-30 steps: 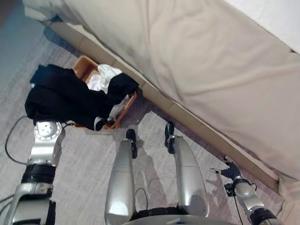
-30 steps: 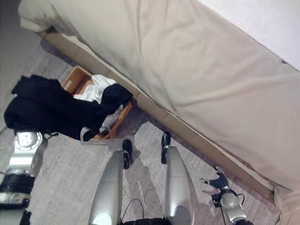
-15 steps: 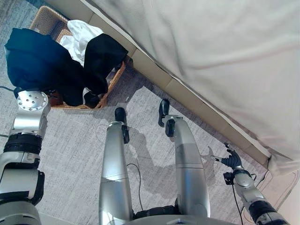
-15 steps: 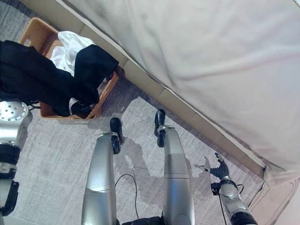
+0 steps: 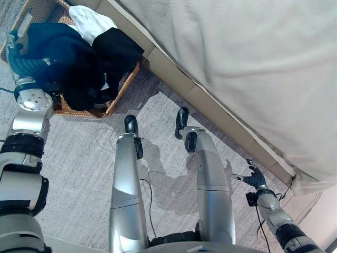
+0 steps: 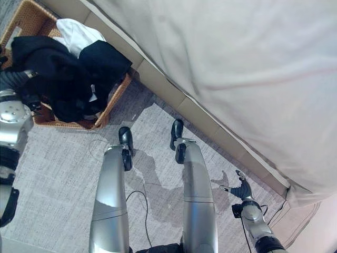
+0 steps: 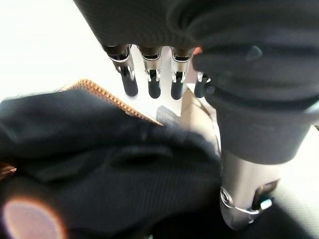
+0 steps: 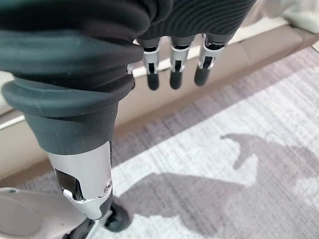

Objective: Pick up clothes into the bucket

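My left hand (image 7: 159, 74) hangs over the woven brown wicker basket (image 5: 113, 103), its dark-tipped fingers (image 7: 130, 82) straight and spread, holding nothing. In my left wrist view the fingertips point down just above the orange-brown rim of the basket, and a rumpled black garment (image 7: 109, 174) lies below them, apart from the fingers as far as I can tell. From my head camera, that dark ribbed wrist sits at the basket's far left edge, over the pile.

The basket stands on the pale grey carpet (image 5: 79, 158), pushed up close to the tan base of a bed draped in a beige sheet (image 5: 253, 63). The black garment (image 5: 68, 68) is heaped inside it and lies within the near rim, covering most of the opening. A white cloth (image 5: 92, 23) lies in the far part of the basket, partly tucked under the black one, and a second fold of black fabric drapes toward the corner nearest the bed.

My right hand (image 5: 254, 178) is well apart from all this, low over the carpet near the bed's base board. Its fingers (image 8: 172, 74) are loosely extended and empty, the thumb standing off to one side, and nothing is touching them. Bare carpet and the board of the bed lie past the fingertips.
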You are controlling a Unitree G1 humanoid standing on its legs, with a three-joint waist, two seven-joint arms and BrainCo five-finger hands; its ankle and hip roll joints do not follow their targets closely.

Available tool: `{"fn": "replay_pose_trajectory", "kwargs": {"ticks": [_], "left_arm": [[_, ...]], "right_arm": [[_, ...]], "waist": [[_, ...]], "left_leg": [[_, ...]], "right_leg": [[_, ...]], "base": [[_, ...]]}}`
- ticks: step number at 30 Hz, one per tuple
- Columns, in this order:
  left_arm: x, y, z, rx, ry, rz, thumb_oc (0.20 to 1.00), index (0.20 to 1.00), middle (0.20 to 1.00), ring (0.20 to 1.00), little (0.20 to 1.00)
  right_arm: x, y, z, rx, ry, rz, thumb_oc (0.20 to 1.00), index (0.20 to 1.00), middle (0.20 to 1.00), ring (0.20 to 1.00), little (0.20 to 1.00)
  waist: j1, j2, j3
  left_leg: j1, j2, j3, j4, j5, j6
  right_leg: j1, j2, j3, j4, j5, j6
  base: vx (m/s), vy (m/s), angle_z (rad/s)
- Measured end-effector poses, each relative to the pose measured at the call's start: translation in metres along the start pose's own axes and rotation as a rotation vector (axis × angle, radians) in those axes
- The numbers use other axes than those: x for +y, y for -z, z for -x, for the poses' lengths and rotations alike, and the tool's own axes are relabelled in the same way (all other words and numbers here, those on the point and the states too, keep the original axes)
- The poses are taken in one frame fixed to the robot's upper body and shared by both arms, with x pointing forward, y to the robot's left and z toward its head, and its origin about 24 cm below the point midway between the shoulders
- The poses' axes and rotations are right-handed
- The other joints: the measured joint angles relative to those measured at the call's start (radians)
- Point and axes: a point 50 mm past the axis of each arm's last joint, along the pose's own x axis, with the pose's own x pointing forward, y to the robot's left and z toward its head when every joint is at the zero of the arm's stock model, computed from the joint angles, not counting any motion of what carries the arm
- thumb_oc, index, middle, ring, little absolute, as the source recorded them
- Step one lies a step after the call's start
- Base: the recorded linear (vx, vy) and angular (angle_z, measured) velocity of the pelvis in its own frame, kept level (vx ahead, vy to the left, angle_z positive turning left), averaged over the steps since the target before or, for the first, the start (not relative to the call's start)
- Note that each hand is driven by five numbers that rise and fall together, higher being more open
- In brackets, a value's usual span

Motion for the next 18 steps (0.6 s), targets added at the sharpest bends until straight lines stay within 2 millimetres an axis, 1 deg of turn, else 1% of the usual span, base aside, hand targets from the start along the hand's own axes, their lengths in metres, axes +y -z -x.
{"fn": "replay_pose_trajectory", "kwargs": {"ticks": [1,4,5,6,9,10,11,12,13,15,16,17,18], "left_arm": [[0.003,0.006,-0.001,0.028,-0.004,-0.009,1.0,1.0,1.0,1.0,1.0],[0.002,0.014,0.002,0.067,0.021,-0.028,1.0,1.0,1.0,1.0,1.0],[0.002,0.02,0.004,0.083,0.028,-0.039,1.0,1.0,1.0,1.0,1.0],[0.005,0.026,0.007,0.101,0.025,-0.036,1.0,1.0,1.0,1.0,1.0],[0.013,0.048,0.018,0.154,0.028,-0.044,1.0,1.0,1.0,1.0,1.0],[0.016,0.062,0.026,0.192,0.027,-0.056,1.0,1.0,1.0,1.0,1.0],[0.017,0.067,0.031,0.204,0.019,-0.027,1.0,1.0,1.0,1.0,1.0],[0.015,0.083,0.044,0.255,0.016,0.001,1.0,1.0,1.0,1.0,1.0],[0.011,0.089,0.049,0.276,0.02,0.013,1.0,1.0,1.0,1.0,1.0],[0.007,0.124,0.081,0.387,0.046,0.004,1.0,1.0,1.0,1.0,1.0],[0.005,0.129,0.087,0.406,0.054,0.005,1.0,1.0,1.0,1.0,1.0],[0.002,0.145,0.105,0.461,0.062,0.018,1.0,1.0,1.0,1.0,1.0],[-0.002,0.149,0.112,0.482,0.064,0.035,1.0,1.0,1.0,1.0,1.0]], "right_arm": [[0.0,0.0,0.0,0.002,0.0,0.0,1.0,1.0,1.0,1.0,1.0],[0.0,0.0,0.0,0.003,-0.001,0.001,1.0,1.0,1.0,1.0,1.0],[0.001,0.0,0.0,0.002,-0.004,0.001,1.0,1.0,1.0,1.0,1.0],[0.002,-0.002,-0.001,-0.002,-0.006,-0.002,1.0,1.0,1.0,1.0,1.0],[0.005,-0.002,-0.001,-0.001,-0.018,0.003,1.0,1.0,1.0,1.0,1.0],[0.008,-0.001,-0.001,0.003,-0.026,0.003,1.0,1.0,1.0,1.0,1.0],[0.009,-0.002,-0.001,0.004,-0.028,-0.001,1.0,1.0,1.0,1.0,1.0],[0.014,-0.001,0.0,0.012,-0.034,-0.009,1.0,1.0,1.0,1.0,1.0],[0.016,-0.001,0.0,0.015,-0.039,-0.01,1.0,1.0,1.0,1.0,1.0],[0.021,-0.002,0.0,0.017,-0.049,-0.018,1.0,1.0,1.0,1.0,1.0],[0.021,-0.003,0.0,0.016,-0.05,-0.019,1.0,1.0,1.0,1.0,1.0],[0.021,-0.005,-0.001,0.012,-0.045,-0.021,1.0,1.0,1.0,1.0,1.0],[0.02,-0.005,-0.001,0.014,-0.04,-0.023,1.0,1.0,1.0,1.0,1.0]], "waist": [[-0.008,0.0,0.0],[-0.014,0.0,0.0],[-0.008,0.0,0.0],[-0.014,-0.001,-0.001],[-0.012,-0.002,-0.001],[-0.005,-0.002,-0.001],[-0.004,-0.003,-0.001],[0.011,-0.002,-0.001],[0.017,-0.002,-0.002],[0.044,-0.001,-0.002],[0.043,-0.001,-0.002],[0.062,0.0,-0.002],[0.065,0.0,-0.002]], "left_leg": [[0.003,-0.001,0.001,-0.003,0.001,-0.001],[0.019,-0.004,0.002,-0.018,0.002,0.001],[0.027,-0.004,0.003,-0.023,0.003,0.002],[0.046,-0.003,0.006,-0.038,0.005,0.005],[0.102,-0.002,0.017,-0.087,0.017,0.007],[0.131,-0.003,0.019,-0.107,0.022,0.005],[0.147,-0.002,0.021,-0.118,0.024,0.003],[0.194,0.001,0.027,-0.147,0.026,0.002],[0.217,0.003,0.031,-0.16,0.027,0.0],[0.311,0.003,0.035,-0.209,0.034,-0.002],[0.334,0.002,0.036,-0.221,0.035,-0.003],[0.387,0.002,0.038,-0.255,0.04,-0.006],[0.411,0.002,0.042,-0.272,0.043,-0.01]], "right_leg": [[0.001,-0.001,0.0,-0.002,0.001,0.0],[0.014,-0.003,0.0,-0.01,0.002,0.0],[0.021,-0.003,0.001,-0.013,0.002,0.0],[0.038,-0.002,0.002,-0.026,0.003,0.001],[0.082,-0.002,0.007,-0.062,0.007,0.002],[0.106,-0.003,0.007,-0.074,0.011,0.003],[0.121,0.0,0.008,-0.084,0.014,0.003],[0.16,0.004,0.011,-0.107,0.015,0.003],[0.179,0.009,0.015,-0.12,0.019,0.003],[0.263,0.011,0.016,-0.156,0.021,0.001],[0.283,0.011,0.016,-0.162,0.021,0.001],[0.333,0.012,0.015,-0.188,0.02,0.001],[0.351,0.012,0.016,-0.201,0.021,0.002]], "base": [[0.0,0.0,0.0],[-0.05,-0.017,0.03],[-0.06,-0.023,0.0],[-0.05,-0.022,-0.01],[-0.05,-0.019,-0.01],[-0.06,-0.019,0.01],[-0.05,-0.006,-0.03],[-0.04,-0.001,-0.09],[-0.03,-0.003,-0.12],[-0.02,-0.007,-0.04],[-0.01,-0.007,0.04],[0.0,0.0,0.0],[0.0,0.0,0.0]]}}
